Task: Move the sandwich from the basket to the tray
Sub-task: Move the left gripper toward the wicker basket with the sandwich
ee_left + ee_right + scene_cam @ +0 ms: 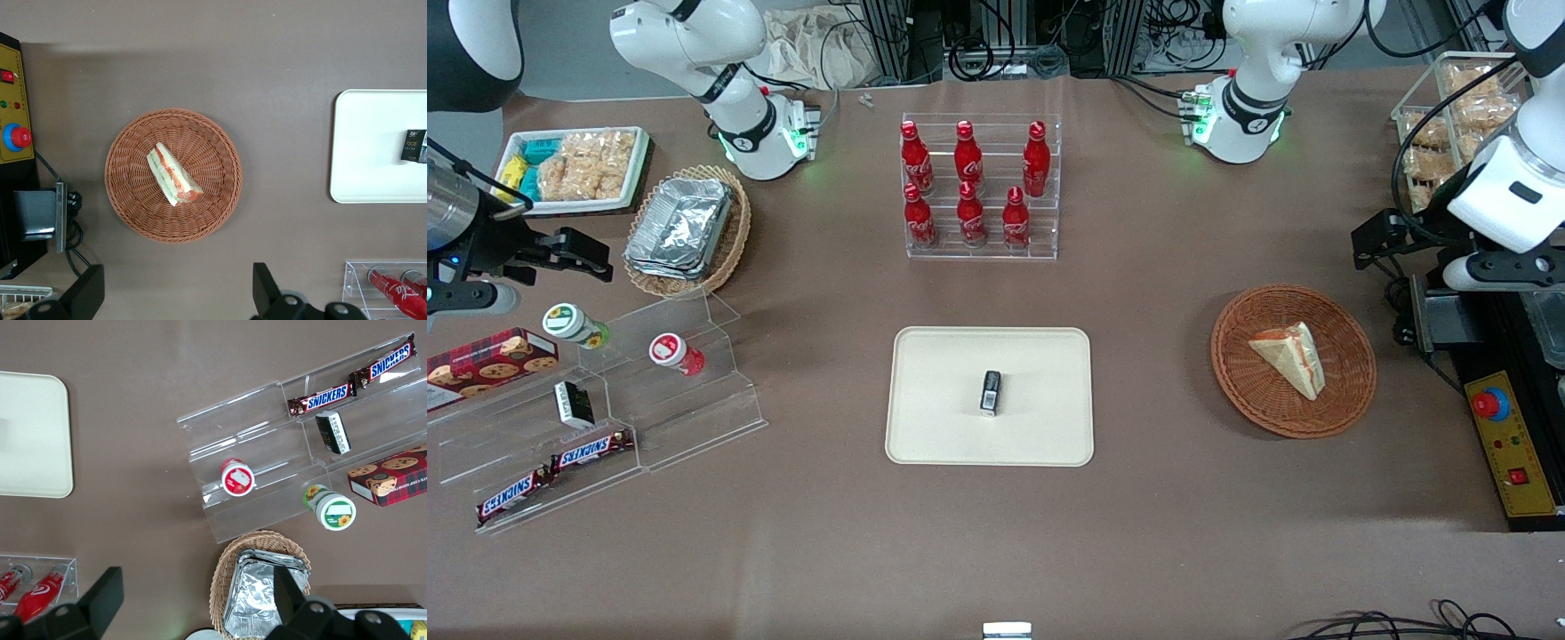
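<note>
A: Tray (925, 427) sits mid-table, one small dark packet (991, 393) on it. Sandwich?

B: Flat in basket (220, 140), sandwich (172, 175) untouched. Claw (177, 293) hovers above, fingers apart, probably lining up.

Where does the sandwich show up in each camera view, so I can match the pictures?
Front view: the sandwich lies in the basket, toward the working arm's end.
Left wrist view: sandwich in the basket's middle; the open gripper hovers above, off the basket.
Right wrist view: not in it.
Shared landmark: the cream tray.
</note>
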Tool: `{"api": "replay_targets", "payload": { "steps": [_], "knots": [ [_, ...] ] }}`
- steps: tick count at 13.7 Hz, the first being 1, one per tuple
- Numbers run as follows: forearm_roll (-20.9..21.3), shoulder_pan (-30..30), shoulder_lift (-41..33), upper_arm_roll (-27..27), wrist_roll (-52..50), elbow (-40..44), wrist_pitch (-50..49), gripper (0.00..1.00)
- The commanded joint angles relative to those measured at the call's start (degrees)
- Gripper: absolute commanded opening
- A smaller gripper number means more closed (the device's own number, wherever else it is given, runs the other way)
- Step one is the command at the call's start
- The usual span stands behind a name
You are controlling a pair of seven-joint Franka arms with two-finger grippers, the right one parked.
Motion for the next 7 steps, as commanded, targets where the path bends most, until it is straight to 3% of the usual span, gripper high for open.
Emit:
{"api": "replay_targets", "payload": {
  "steps": [1, 4, 7],
  "knots": [
    [0.1, -0.2, 0.2, -0.3, -0.8, 1.4, -1.1, 1.00],
    [0.5, -0.2, 0.3, -1.4, -2.4, 1.7, -1.3, 1.00],
    [0.0, -0.2, 0.7, -1.6, -14.5, 1.5, -1.4, 1.00]
  ]
}}
